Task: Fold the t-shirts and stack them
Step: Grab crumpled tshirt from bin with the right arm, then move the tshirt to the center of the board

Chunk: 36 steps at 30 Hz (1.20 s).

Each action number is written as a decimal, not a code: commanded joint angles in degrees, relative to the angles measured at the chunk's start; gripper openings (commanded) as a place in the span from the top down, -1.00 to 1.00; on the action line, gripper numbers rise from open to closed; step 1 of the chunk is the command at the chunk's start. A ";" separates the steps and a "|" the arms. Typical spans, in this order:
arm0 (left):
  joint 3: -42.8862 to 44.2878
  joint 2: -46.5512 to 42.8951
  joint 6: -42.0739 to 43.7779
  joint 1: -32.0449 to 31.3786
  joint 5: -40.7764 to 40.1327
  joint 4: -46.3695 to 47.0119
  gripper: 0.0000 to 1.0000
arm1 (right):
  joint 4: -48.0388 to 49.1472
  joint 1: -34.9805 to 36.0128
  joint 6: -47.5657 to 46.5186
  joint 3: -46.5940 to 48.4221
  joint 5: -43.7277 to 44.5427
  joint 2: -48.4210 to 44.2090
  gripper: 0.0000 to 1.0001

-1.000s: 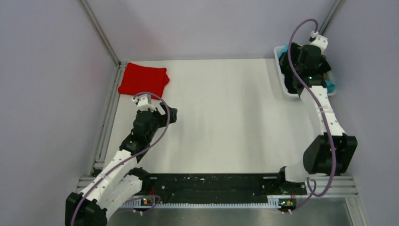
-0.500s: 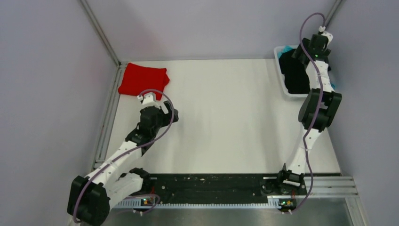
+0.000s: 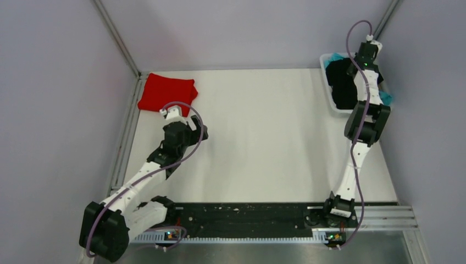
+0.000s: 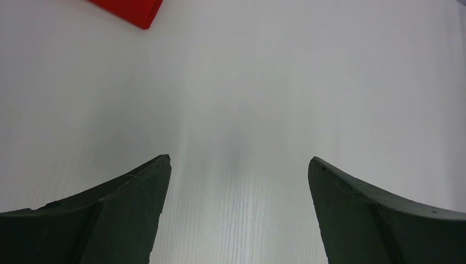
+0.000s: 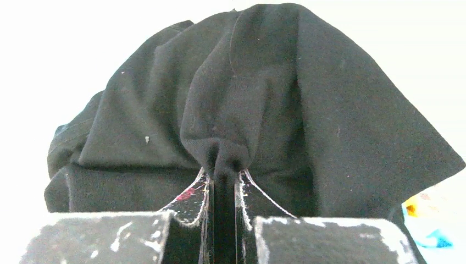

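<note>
Black t-shirt (image 5: 264,99): bunched in the white bin (image 3: 324,74) at the far right corner of the bench (image 3: 264,137), with one pinch of it drawn up into a peak.
Right jaws: clenched on that peak. In the right wrist view a narrow fold of black cloth is squeezed between the two tips, and the rest drapes away below.
Left jaws: released and spread wide with nothing between them, over bare bench just near and right of the red shirt's corner.
Red t-shirt (image 3: 167,93): folded flat into a neat block at the far left corner, which looks like the base of the stack.
Other cloth: a scrap of teal fabric (image 3: 386,99) shows at the bin's right edge, beside the black shirt. I cannot tell whether it is a whole garment.
How it handles: light, limp knit with no stiffness. It should hang and stretch from whatever point is held, and it may snag on the bin rim or drag the teal piece along.
Grip quality: a single mid-fabric pinch is probably enough for lifting but poor for spreading. The thin fold could slip if it is tugged hard.
Where to take hold: for laying it flat, a shoulder seam or hem corner in each arm's jaws would be better. None can be picked out in the heap yet.
</note>
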 commanded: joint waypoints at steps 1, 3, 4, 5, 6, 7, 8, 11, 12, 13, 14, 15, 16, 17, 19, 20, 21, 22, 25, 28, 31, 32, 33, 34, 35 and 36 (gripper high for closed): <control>2.52 -0.33 0.07 -0.01 0.91 1.16 -0.98 | 1.40 0.41 -1.94 2.40 -6.30 -12.33 1.00; 2.23 -1.41 -0.50 -0.05 1.88 0.99 -0.98 | 1.58 0.50 -1.15 1.34 -7.67 -18.24 1.00; 1.94 -2.17 -0.79 -0.04 2.33 1.02 -0.98 | 1.91 0.56 -0.06 0.42 -9.00 -20.84 1.00; 1.49 -3.16 -1.18 -0.01 2.45 1.09 -0.98 | 2.52 0.58 1.25 -1.03 -10.82 -23.73 1.00; 1.03 -4.05 -1.53 -0.03 2.61 1.39 -0.98 | 4.29 0.65 2.59 -3.06 -15.47 -26.52 1.00; 0.58 -5.10 -1.81 -0.03 2.68 1.73 -0.98 | 5.97 0.81 3.47 -5.55 -20.27 -29.07 1.00; 0.29 -6.17 -1.89 -0.02 2.95 2.05 -0.98 | 7.52 1.15 4.53 -7.58 -23.90 -31.54 1.00; 0.16 -9.25 -1.89 -0.08 4.03 1.42 -0.98 | 8.97 4.46 4.93 -10.06 -30.66 -36.67 1.00; 0.14 -10.46 -2.39 -0.08 4.02 0.90 -0.98 | 8.78 5.91 4.93 -9.46 -31.96 -37.97 1.00; -0.07 -12.19 -3.13 -0.08 3.75 0.72 -0.98 | 8.75 7.18 5.14 -8.96 -33.59 -39.10 1.00; -0.59 -13.54 -3.73 -0.03 3.56 0.71 -0.98 | 8.83 8.78 5.86 -8.45 -35.87 -40.14 1.00; -1.25 -15.13 -4.25 0.00 3.39 0.66 -0.98 | 9.03 10.53 6.43 -7.98 -38.80 -41.19 1.00; -1.84 -16.53 -4.86 -0.05 3.21 0.68 -0.98 | 9.08 12.26 6.70 -7.37 -41.69 -42.26 1.00; -2.40 -17.98 -5.25 -0.08 2.89 0.69 -0.98 | 9.02 13.84 7.02 -6.88 -44.29 -43.03 1.00; -2.78 -20.33 -6.22 -0.02 2.42 -1.90 -0.98 | 9.23 19.28 7.83 -7.04 -47.49 -44.59 1.00; -2.71 -21.32 -6.96 -0.07 1.89 -3.11 -0.98 | 9.18 21.47 7.84 -7.30 -49.04 -45.14 1.00; -2.50 -22.05 -7.49 -0.04 1.47 -4.30 -0.98 | 9.19 23.32 7.93 -7.64 -50.46 -45.69 1.00; -2.34 -22.84 -7.96 -0.04 1.01 -5.61 -0.98 | 9.32 25.01 8.12 -8.27 -52.73 -46.12 1.00; -1.70 -24.78 -10.26 -0.03 -2.78 -10.12 -0.98 | 14.47 27.30 11.10 -14.30 -58.24 -48.48 1.00; -1.47 -26.43 -11.74 -0.03 -6.24 -13.48 -0.98 | 21.84 27.32 15.07 -26.11 -57.92 -52.72 1.00; -1.71 -27.27 -12.41 -0.06 -7.19 -14.73 -0.98 | 23.79 27.44 16.87 -41.19 -52.61 -58.29 1.00; -1.87 -27.36 -12.51 -0.07 -7.11 -14.74 -0.98 | 26.41 27.40 16.60 -46.94 -51.77 -60.27 1.00; -2.05 -27.26 -12.66 -0.04 -6.77 -14.56 -0.98 | 27.91 27.39 16.55 -52.86 -50.26 -62.29 1.00; -2.22 -27.05 -12.64 -0.02 -6.05 -14.12 -0.98 | 28.89 27.42 15.77 -58.34 -48.81 -64.01 1.00; -2.44 -26.62 -12.44 -0.03 -5.14 -13.55 -0.98 | 29.49 27.43 14.65 -63.82 -46.87 -65.90 0.80; -2.62 -25.85 -12.26 -0.06 -4.14 -12.46 -0.98 | 29.37 27.42 14.05 -69.54 -44.08 -66.90 0.44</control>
